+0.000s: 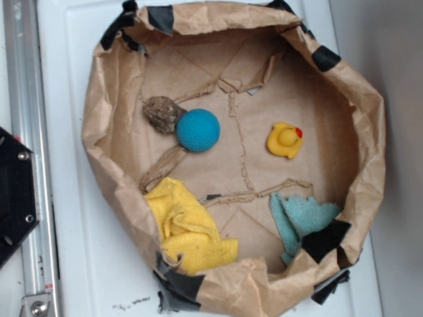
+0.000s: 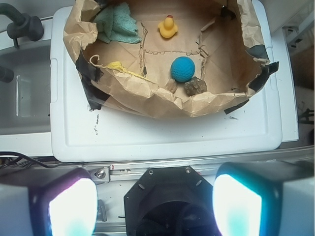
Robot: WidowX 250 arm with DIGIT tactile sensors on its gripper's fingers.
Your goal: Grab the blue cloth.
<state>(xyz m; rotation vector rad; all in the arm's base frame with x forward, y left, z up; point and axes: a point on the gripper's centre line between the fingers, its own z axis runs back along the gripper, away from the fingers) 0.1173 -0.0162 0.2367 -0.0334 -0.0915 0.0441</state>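
Observation:
The blue cloth point(image 1: 303, 218) is a small light teal terry cloth lying crumpled in the lower right of the brown paper basin point(image 1: 369, 149), partly under black tape. In the wrist view it point(image 2: 117, 23) lies at the upper left of the basin. My gripper point(image 2: 155, 206) is open and empty, high above the black robot base, well back from the basin. Its two fingertips point(image 2: 74, 209) glow bright at the bottom corners of the wrist view. The gripper does not show in the exterior view.
In the basin lie a yellow cloth point(image 1: 184, 230), a darker teal ball point(image 1: 198, 130), a brown lump point(image 1: 163, 112) and a yellow rubber duck point(image 1: 285, 139). The basin sits on a white lid point(image 2: 162, 132). The black robot base point(image 1: 5, 191) and a metal rail point(image 1: 29, 141) stand at the left.

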